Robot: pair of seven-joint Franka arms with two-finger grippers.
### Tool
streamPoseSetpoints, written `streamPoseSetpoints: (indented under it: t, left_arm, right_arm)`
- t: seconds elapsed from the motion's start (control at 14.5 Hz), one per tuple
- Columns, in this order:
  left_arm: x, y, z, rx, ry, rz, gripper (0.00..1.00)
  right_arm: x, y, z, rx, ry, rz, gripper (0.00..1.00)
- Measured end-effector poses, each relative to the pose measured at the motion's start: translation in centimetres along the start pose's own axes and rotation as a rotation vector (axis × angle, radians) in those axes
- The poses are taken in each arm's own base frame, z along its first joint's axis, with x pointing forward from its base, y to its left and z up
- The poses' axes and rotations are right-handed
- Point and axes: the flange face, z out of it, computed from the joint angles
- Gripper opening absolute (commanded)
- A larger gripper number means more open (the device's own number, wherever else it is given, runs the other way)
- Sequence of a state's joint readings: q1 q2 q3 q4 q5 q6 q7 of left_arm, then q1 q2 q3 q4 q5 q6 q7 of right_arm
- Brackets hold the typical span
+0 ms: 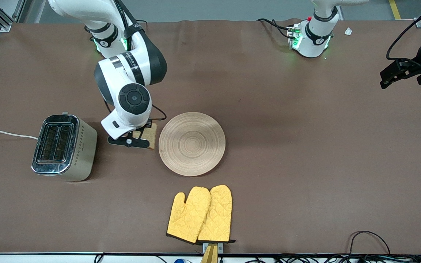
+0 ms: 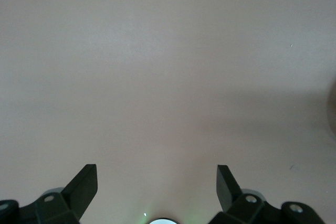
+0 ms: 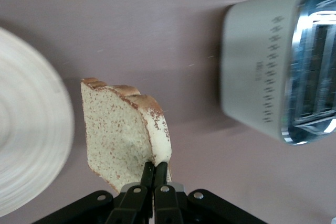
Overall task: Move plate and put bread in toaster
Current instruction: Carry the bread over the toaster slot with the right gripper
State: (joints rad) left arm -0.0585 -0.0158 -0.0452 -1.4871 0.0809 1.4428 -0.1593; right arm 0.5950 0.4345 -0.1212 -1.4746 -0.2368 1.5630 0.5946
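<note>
- I take the toaster [image 1: 64, 148] as my landmark, standing at the right arm's end of the surface [image 1: 305, 146] with both slots empty.
- My right pincer [image 3: 154, 170] is clamped on the bread [image 3: 118, 137] by its crust edge, between toaster and plate [image 1: 192, 144].
- The plate lies bare beside the bread, well apart from the toaster; I judge the plate move done.
- Left to do: carry the slice over a slot and lower it in.
- My left pincer [image 2: 157, 182] waits wide apart over bare surface, holding nothing.
- Yellow oven mitts [image 1: 200, 214] lie nearer the camera than the plate.
</note>
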Motion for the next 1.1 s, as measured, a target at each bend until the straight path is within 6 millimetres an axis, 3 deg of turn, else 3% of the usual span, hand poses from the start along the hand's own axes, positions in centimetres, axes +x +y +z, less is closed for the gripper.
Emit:
streamPoseSetpoints:
  t: [0.21,0.34,0.55,0.9,1.1]
  left_arm:
    - [0.6,0.0,0.2,-0.004,0.000,-0.002,1.00]
    - [0.9,0.0,0.3,-0.005,-0.001,-0.002,1.00]
    - [1.3,0.1,0.7,-0.005,-0.007,0.016,1.00]
    - [1.5,0.2,0.7,-0.005,-0.006,0.023,1.00]
    - [1.5,0.3,0.6,-0.006,-0.004,0.024,1.00]
  right_arm:
    - [1.3,4.2,0.4,-0.066,-0.037,0.059,0.00]
    - [2.7,8.4,-0.2,-0.132,-0.042,0.107,0.00]
    - [2.7,12.2,-1.3,-0.288,-0.040,0.093,0.00]
    - [3.3,15.4,-1.7,-0.495,-0.011,0.073,0.00]
    - [4.0,16.4,0.2,-0.565,-0.014,0.065,0.00]
